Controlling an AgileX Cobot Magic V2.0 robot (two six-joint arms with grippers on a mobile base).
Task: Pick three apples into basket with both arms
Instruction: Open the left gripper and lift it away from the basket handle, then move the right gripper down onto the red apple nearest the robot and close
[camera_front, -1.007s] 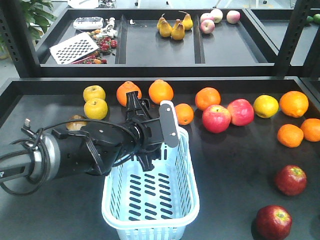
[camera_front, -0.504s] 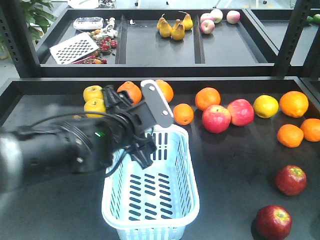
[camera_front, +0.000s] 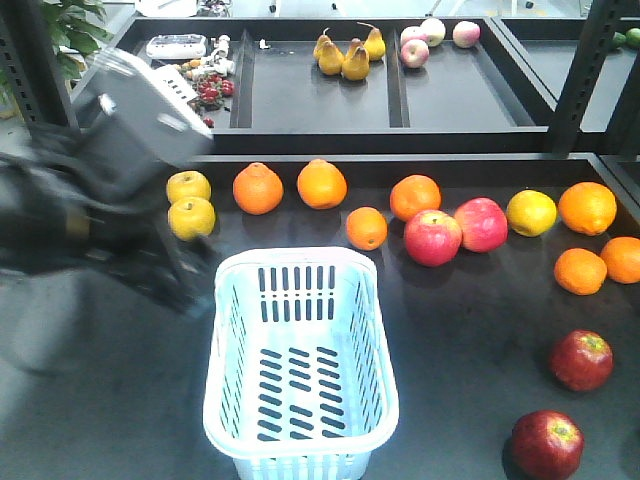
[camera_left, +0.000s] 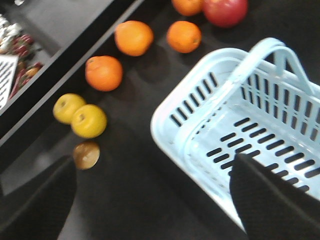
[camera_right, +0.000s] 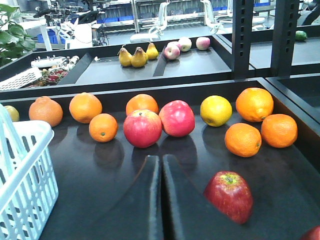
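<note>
Progress looks nil: the pale blue slotted basket stands empty on the bench, two glossy dark maroon apples lie well to its right with a third only partly seen, the right gripper is pressed closed on nothing, and the left gripper gapes wide, empty, beside the basket.

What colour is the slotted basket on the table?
The basket is pale blue-white plastic. The exterior front-facing view shows it best.

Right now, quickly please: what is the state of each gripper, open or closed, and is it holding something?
Left gripper: open, holding nothing.
Right gripper: closed, with nothing between its fingers.
</note>
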